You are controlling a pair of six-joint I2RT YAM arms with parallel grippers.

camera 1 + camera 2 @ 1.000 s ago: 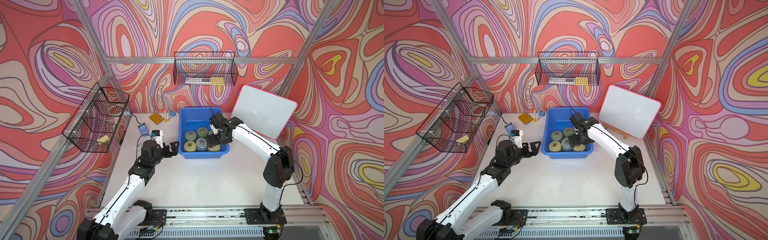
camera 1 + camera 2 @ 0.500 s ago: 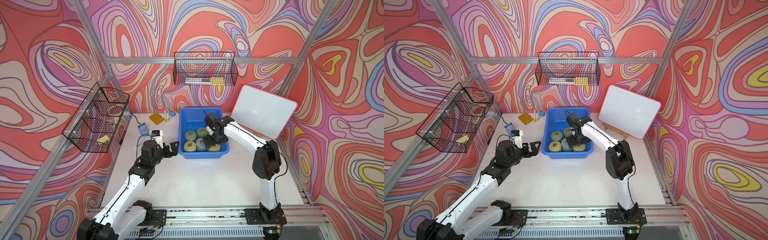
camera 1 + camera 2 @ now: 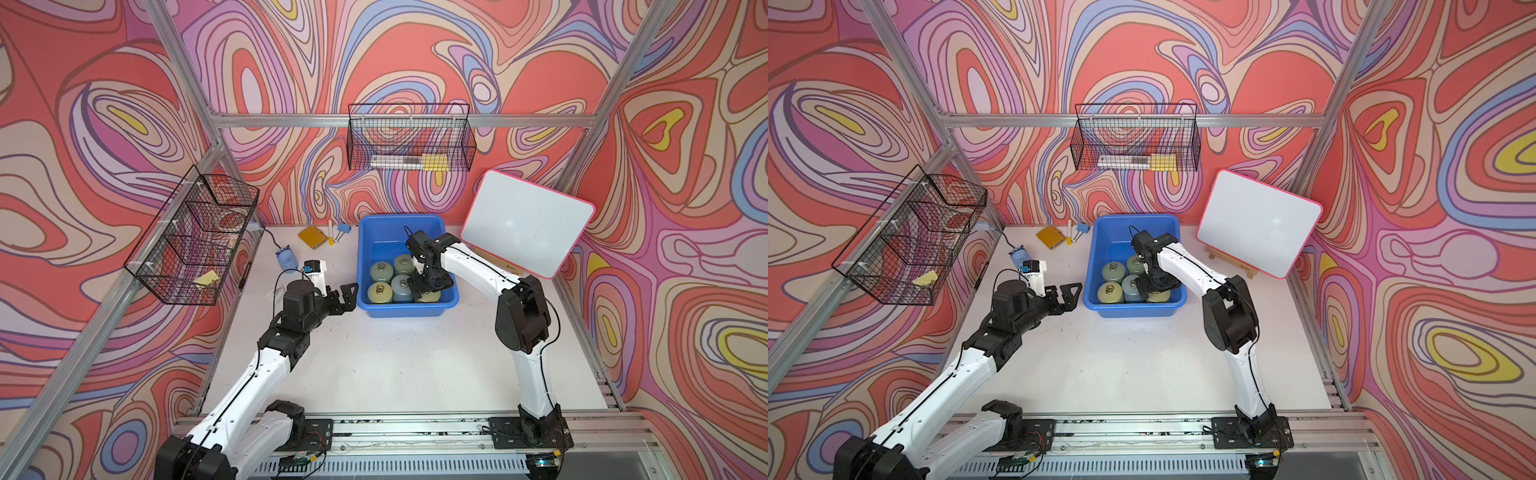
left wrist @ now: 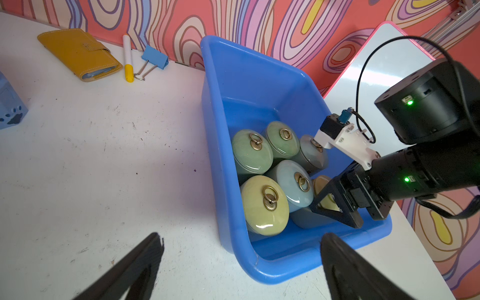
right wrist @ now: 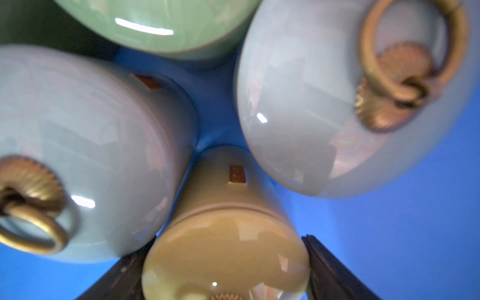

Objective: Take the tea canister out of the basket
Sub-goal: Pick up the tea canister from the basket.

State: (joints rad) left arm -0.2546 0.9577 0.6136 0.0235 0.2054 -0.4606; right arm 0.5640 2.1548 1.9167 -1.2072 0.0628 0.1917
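Note:
The blue basket (image 3: 409,309) (image 3: 1133,309) (image 4: 272,270) stands at the back of the table and holds several lidded tea canisters with brass ring handles. My right gripper (image 3: 428,284) (image 3: 1158,284) (image 4: 335,205) (image 5: 227,244) reaches down into its front right corner. Its two fingers stand on either side of a tan tea canister (image 5: 220,197) (image 4: 320,185), not yet shut on it. Green (image 3: 381,271), pale blue (image 3: 401,286) and yellow-green (image 3: 379,293) canisters stand beside it. My left gripper (image 3: 347,293) (image 3: 1069,293) (image 4: 242,239) is open and empty, just outside the basket's front left corner.
A pink-framed whiteboard (image 3: 525,222) leans on an easel right of the basket. A yellow wallet (image 3: 313,237), a marker (image 3: 331,232), a blue binder clip (image 3: 343,229) and a small blue box (image 3: 286,258) lie at the back left. Black wire baskets (image 3: 409,139) (image 3: 195,237) hang on the walls.
My right gripper has dropped lower into the basket's front right corner and its jaws have started to close around the tan canister. The left arm has stayed still.

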